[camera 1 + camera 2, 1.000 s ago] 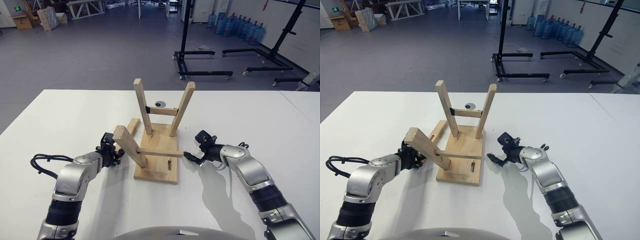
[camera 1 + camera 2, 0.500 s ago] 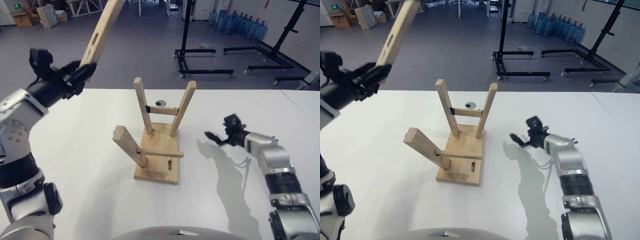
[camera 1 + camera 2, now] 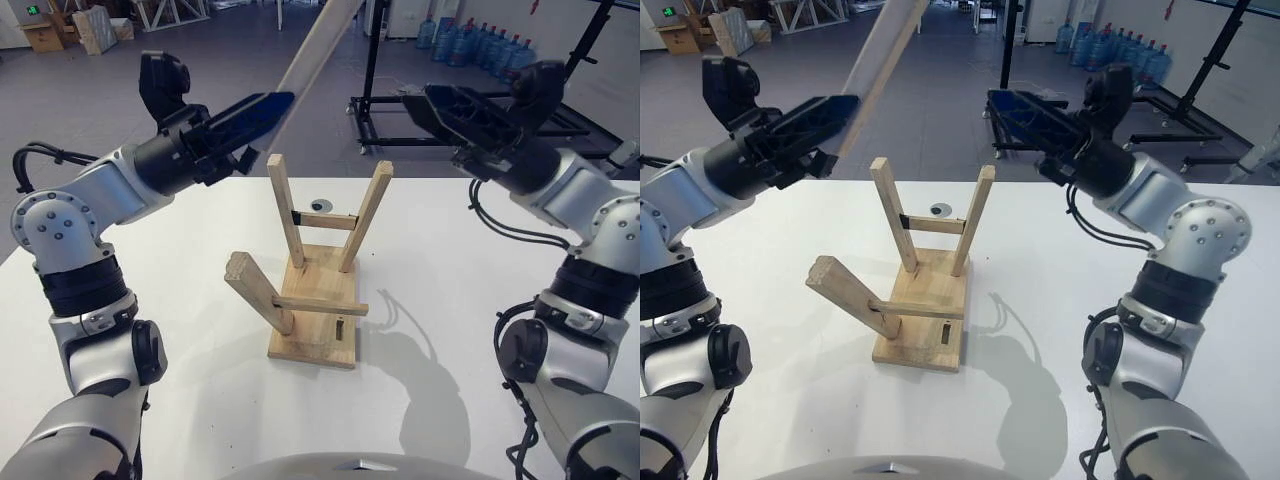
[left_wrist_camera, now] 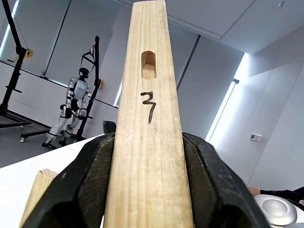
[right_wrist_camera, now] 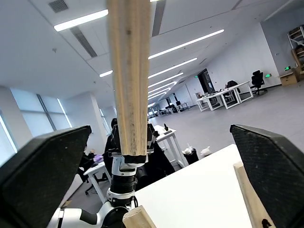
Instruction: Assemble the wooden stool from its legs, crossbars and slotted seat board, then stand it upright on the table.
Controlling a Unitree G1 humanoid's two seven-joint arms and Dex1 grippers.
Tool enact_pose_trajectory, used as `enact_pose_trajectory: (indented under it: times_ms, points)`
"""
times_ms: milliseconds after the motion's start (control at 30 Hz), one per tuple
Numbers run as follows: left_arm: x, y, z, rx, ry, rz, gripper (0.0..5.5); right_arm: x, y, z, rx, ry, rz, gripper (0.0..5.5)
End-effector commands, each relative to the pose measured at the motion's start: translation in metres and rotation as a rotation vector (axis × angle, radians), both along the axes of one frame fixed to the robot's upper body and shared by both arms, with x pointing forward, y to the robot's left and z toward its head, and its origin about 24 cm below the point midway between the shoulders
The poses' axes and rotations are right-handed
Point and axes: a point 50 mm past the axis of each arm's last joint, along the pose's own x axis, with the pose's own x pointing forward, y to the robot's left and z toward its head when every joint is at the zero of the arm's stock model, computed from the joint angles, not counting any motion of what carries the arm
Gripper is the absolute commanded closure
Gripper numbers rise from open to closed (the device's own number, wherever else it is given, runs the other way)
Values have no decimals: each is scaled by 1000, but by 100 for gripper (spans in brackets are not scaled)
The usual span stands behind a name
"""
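**Three legs fenced the board, near right corner reachable**

Two upright legs [image 3: 285,225] and their crossbar [image 3: 325,222] walled off the far end of the seat board [image 3: 312,345]. A tilted leg [image 3: 258,292] and its low crossbar [image 3: 320,306] barred the near left. The near right corner lay open to the bare table [image 3: 450,300]. The left gripper [image 3: 260,112], clamping the fourth leg [image 3: 315,45], and the spread right gripper [image 3: 440,105] hung well above.

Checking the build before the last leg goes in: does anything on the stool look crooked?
Yes. The near leg leans toward the robot's left far more than the two far legs, and its crossbar ends free with nothing on it. The fourth leg is up in the left tool.
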Motion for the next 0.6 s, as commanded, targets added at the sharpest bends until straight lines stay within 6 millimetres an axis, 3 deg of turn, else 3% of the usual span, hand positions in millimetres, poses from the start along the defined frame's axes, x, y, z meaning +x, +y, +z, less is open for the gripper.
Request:
enact_pose_trajectory:
  times_ms: [33,133,267,400,600]
  points:
    - [-5,-9,-6,32,-13,-24,346,13,17,2,34,82,-25,10]
    - [-5,-16,-13,50,-5,-31,346,15,25,13,104,91,15,10]
    - [-2,-16,-14,42,-2,-9,346,0,27,25,164,45,116,10]
    - [0,-14,-13,31,-1,4,346,-7,28,20,157,52,136,10]
    - [-4,-17,-17,43,3,-26,346,2,34,19,173,101,103,10]
